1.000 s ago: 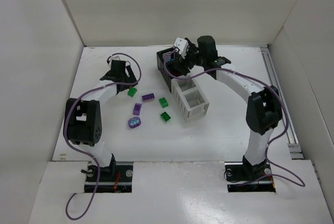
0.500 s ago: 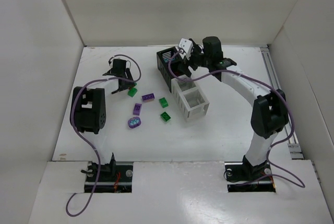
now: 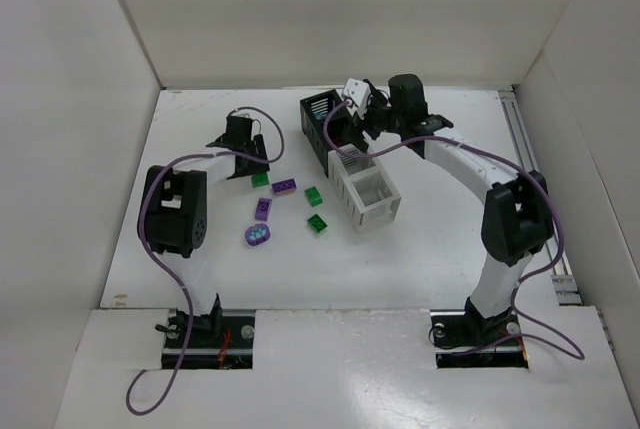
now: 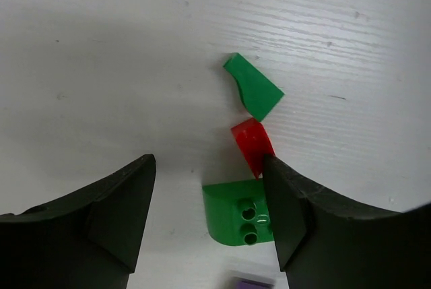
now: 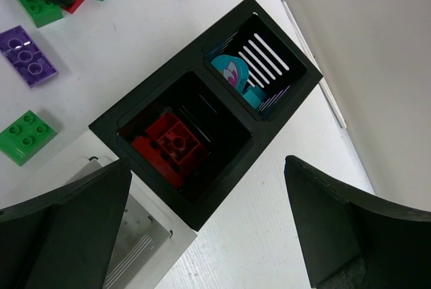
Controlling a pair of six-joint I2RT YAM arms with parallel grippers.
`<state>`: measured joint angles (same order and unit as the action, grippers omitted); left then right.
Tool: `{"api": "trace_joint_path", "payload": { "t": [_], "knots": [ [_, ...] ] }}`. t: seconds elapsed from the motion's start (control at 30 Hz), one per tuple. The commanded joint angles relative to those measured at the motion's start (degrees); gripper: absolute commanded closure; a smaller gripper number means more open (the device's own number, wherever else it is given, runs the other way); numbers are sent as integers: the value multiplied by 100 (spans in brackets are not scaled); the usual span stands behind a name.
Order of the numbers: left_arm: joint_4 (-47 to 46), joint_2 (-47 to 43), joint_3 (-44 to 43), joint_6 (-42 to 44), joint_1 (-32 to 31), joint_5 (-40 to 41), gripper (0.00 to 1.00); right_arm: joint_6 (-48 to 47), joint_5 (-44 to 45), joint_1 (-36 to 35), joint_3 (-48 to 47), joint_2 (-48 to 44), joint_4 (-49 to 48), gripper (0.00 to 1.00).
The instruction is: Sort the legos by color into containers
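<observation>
The containers (image 3: 350,164) stand as one joined row right of centre on the table (image 3: 430,239): two black bins at the far end and two white bins (image 3: 366,190) nearer the arms. One black bin (image 5: 145,90) holds a red brick (image 5: 176,146); the end black bin (image 5: 295,90) holds a cyan piece (image 5: 239,77). The right gripper (image 5: 207,168) hangs above these two, jaws spread wide and empty. Left of the row, loose green and purple legos (image 3: 290,204) lie scattered on the table. The left gripper (image 4: 207,168) is low over them, jaws apart and gripping nothing, with a green brick (image 4: 239,211) between them, a red piece (image 4: 252,142) just beside one finger and a green wedge (image 4: 252,87) beyond.
</observation>
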<state>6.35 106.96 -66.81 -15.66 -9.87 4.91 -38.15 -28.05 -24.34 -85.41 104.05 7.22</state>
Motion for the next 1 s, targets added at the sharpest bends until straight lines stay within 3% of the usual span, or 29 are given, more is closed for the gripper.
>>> {"api": "trace_joint_path", "payload": {
  "t": [0.0, 0.2, 0.43, 0.47, 0.7, 0.97],
  "knots": [
    [-300, -386, 168, 221, -138, -359, 38, -34, -130, 34, -20, -254, -169, 0],
    [-195, 53, -130, 143, -138, -359, 40, -34, -183, 34, -20, -254, -169, 0],
    [-125, 255, -421, -104, -138, -105, 55, -34, -183, 34, 33, -254, -169, 0],
    [-125, 255, -421, -104, -138, 18, 61, -34, -183, 34, 85, -254, -169, 0],
    [33, 379, -412, -297, -314, 387, 61, -34, -183, 87, 86, -254, -169, 2],
    [262, 308, -263, -526, -472, 450, 76, -34, -183, 87, 191, -368, -169, 2]
  ]
}}
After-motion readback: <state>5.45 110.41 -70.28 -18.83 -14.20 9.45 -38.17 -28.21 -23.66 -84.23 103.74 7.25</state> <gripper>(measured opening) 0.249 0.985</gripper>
